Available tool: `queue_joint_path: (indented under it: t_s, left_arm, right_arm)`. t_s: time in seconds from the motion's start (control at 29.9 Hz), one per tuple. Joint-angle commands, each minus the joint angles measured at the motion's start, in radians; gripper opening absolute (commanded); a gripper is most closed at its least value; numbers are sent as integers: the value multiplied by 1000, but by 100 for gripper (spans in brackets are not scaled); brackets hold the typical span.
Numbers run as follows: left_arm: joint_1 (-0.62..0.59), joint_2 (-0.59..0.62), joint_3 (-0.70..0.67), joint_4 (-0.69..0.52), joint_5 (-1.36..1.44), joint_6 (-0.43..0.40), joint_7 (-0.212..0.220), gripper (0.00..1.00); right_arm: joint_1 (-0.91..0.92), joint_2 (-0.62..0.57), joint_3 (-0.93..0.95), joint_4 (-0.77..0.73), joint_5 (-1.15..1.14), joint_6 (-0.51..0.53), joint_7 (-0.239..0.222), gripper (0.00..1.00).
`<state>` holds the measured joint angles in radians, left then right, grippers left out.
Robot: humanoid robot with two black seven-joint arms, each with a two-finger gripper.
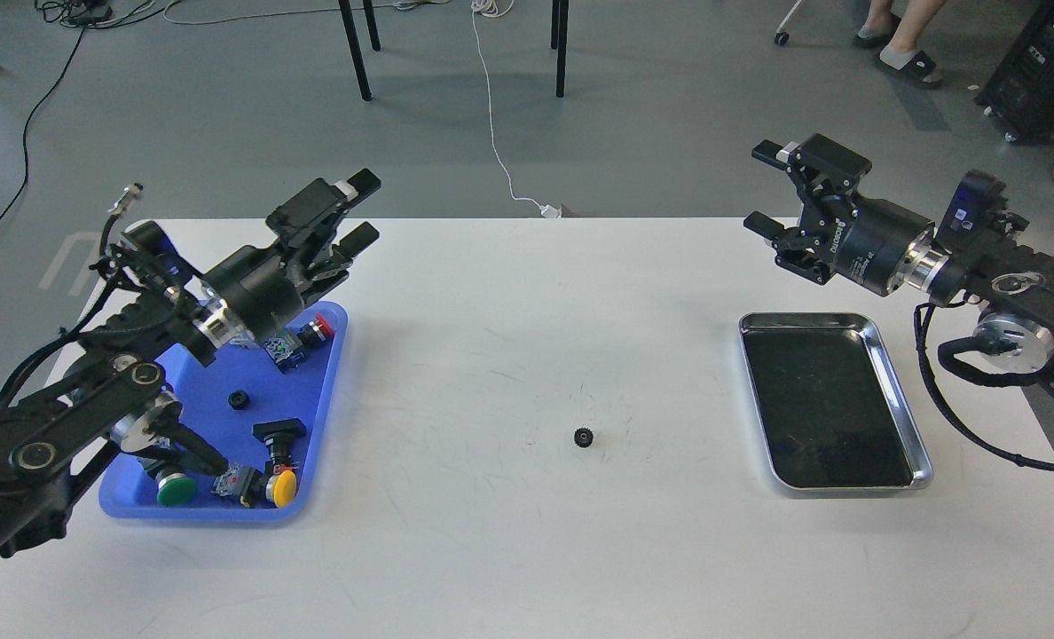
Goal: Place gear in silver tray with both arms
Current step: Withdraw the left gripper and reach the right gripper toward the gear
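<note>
A small black gear [584,437] lies on the white table [527,550] near the middle, free of both grippers. The silver tray [901,404] sits to the right, shiny rim, dark bottom, nothing in it. My left gripper [356,210] is open and empty, raised over the far corner of the blue tray [216,426], far left of the gear. My right gripper [768,188] is open and empty, raised above the table just beyond the silver tray's far edge. A second small black gear [239,399] lies in the blue tray.
The blue tray holds several push buttons with green [176,489], yellow [284,485] and red [322,325] caps. Beyond the table are chair legs [356,49], floor cables and a person's feet [908,53].
</note>
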<state>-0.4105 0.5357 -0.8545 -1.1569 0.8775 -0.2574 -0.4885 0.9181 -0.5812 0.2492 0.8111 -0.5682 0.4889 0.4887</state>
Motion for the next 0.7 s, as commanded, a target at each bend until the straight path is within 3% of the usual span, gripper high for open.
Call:
queue_joint_path:
  t_s: [0.0, 0.03, 0.1, 0.37, 0.67]
  left_arm:
    - [163, -34, -197, -30, -124, -22, 36, 98]
    - [205, -51, -236, -32, -161, -35, 68, 98]
    - [245, -74, -283, -33, -183, -58, 90, 98]
    - [259, -95, -310, -40, -183, -69, 93, 98]
    - [259, -111, -308, -60, -183, -69, 96, 98]
  right_arm:
    - [15, 14, -2, 20, -224, 0, 0, 99]
    - [27, 15, -4, 37, -290, 0, 0, 99]
    - [69, 26, -36, 55, -408, 0, 0, 99]
    - [395, 190, -497, 99, -758, 0, 0, 99]
    - [464, 389, -735, 97, -864, 0, 0, 98]
